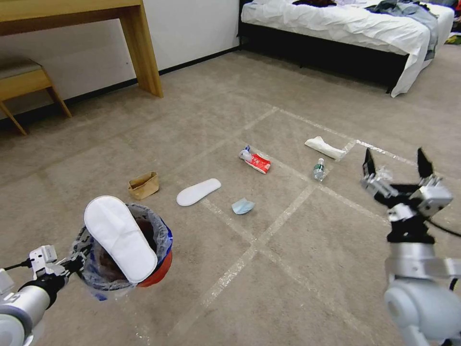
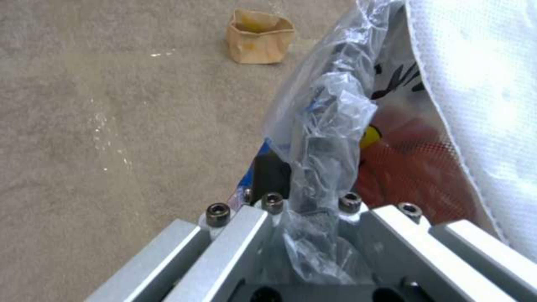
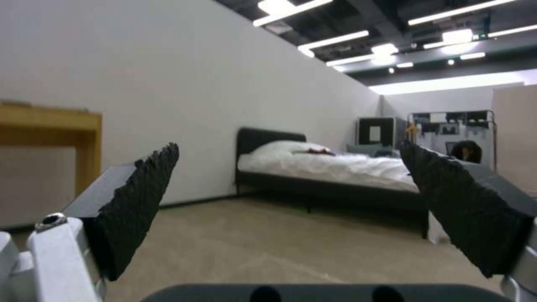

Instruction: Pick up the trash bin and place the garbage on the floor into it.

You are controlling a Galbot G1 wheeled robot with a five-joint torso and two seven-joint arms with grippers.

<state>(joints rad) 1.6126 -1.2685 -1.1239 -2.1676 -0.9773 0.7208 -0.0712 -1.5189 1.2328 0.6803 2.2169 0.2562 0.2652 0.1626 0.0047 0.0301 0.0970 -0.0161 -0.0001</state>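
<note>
Slipper (image 1: 120, 239) atop trash bin (image 1: 161, 269); paper bag (image 1: 143, 185) behind; bottle (image 1: 319, 170) far right

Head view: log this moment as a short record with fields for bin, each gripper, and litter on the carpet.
bin: trash bin held off the carpet, white slipper lying across its rim
left gripper: shut on the bin's rim and bag
right gripper: open, raised, empty
litter on carpet: second slipper, paper bag, blue mask, red wrapper, bottle, white wad
</note>
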